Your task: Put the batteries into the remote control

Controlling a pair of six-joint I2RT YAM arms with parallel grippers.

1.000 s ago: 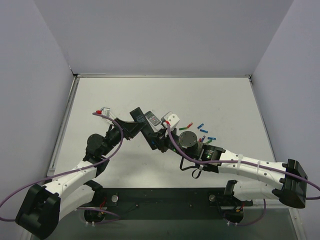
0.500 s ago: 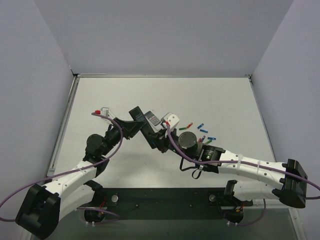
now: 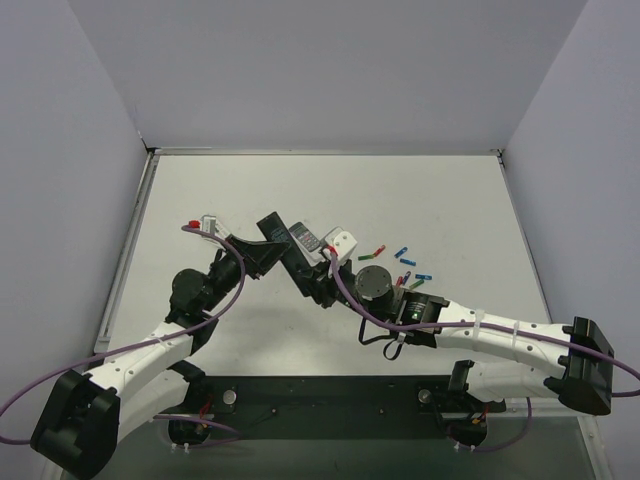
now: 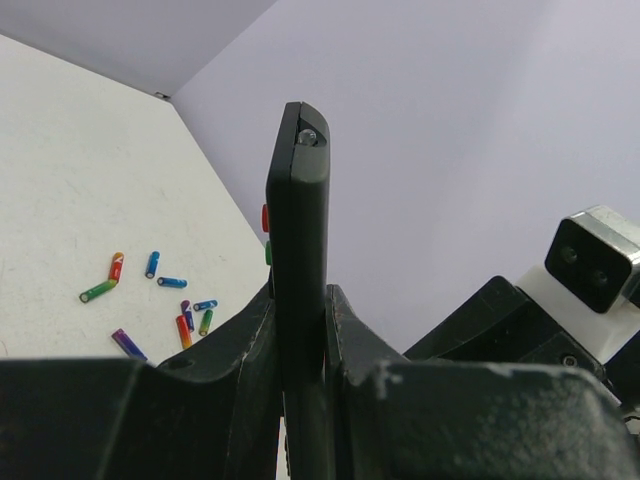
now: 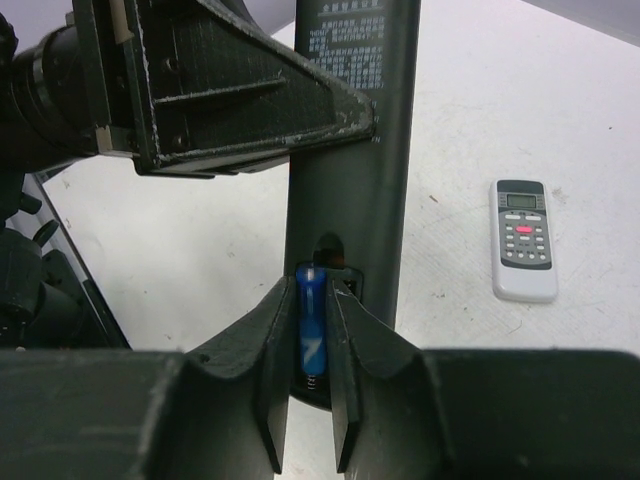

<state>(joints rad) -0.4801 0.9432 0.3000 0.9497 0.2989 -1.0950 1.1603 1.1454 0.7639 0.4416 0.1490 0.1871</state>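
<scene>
My left gripper (image 3: 266, 258) is shut on the long black remote control (image 3: 283, 235) and holds it above the table. In the left wrist view the remote (image 4: 297, 230) stands edge-on between the fingers (image 4: 350, 330). My right gripper (image 5: 312, 292) is opening at a blue battery (image 5: 309, 330) that lies lengthwise in the open battery compartment on the remote's back (image 5: 350, 150), its lower end against a spring. In the top view the right gripper (image 3: 316, 283) is at the remote's near end. Several loose batteries (image 3: 403, 250) lie on the table to the right and also show in the left wrist view (image 4: 190, 318).
A short white remote (image 5: 523, 240) lies flat on the table past the black one. The left gripper's body (image 5: 230, 90) crosses the remote just above the compartment. The right arm (image 3: 480, 330) stretches from the near right; walls close the table on three sides.
The right gripper has stayed nearly in place. The left arm and the remote have barely moved.
</scene>
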